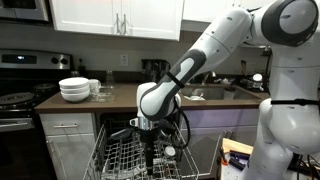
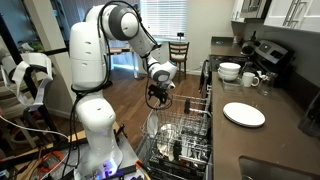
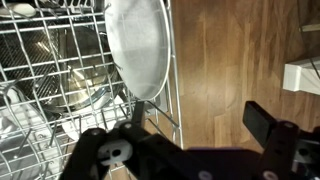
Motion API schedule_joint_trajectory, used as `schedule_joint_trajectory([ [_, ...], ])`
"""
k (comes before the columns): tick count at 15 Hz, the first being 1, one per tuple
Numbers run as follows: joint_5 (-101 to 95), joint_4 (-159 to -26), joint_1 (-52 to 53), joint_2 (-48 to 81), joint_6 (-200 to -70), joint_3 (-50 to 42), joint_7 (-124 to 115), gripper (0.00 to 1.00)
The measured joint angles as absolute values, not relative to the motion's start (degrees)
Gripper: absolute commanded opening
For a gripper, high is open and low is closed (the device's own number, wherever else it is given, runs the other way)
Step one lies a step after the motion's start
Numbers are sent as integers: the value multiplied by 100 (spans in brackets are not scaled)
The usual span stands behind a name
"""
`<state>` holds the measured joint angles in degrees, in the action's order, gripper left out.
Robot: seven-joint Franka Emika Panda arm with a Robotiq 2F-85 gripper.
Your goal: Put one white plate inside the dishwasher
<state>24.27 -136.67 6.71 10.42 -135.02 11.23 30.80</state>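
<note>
A white plate (image 3: 140, 45) stands on edge in the wire rack (image 3: 50, 60) of the dishwasher (image 1: 125, 158), at the rack's outer side next to the wooden floor. An exterior view shows the same plate (image 2: 152, 125) upright at the rack's (image 2: 185, 135) end. My gripper (image 3: 200, 118) hangs just above it, open with nothing between the jaws. One finger (image 3: 138, 110) sits close to the plate's lower rim and the other finger (image 3: 262, 125) is out over the floor. In both exterior views the gripper (image 1: 150, 135) (image 2: 158, 97) points down over the pulled-out rack.
Another white plate (image 2: 243, 114) lies flat on the counter. A stack of white bowls (image 1: 74, 89) (image 2: 229, 71) and mugs (image 2: 250, 79) sit near the black stove (image 1: 15, 100). A sink (image 1: 215, 93) is on the counter, a chair (image 2: 178, 52) further back.
</note>
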Motion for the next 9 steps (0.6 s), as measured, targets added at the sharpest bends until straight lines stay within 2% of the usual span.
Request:
schedule_joint_trajectory([
  [9,2146,-13751,771,904,-13504,1142,2543,100],
])
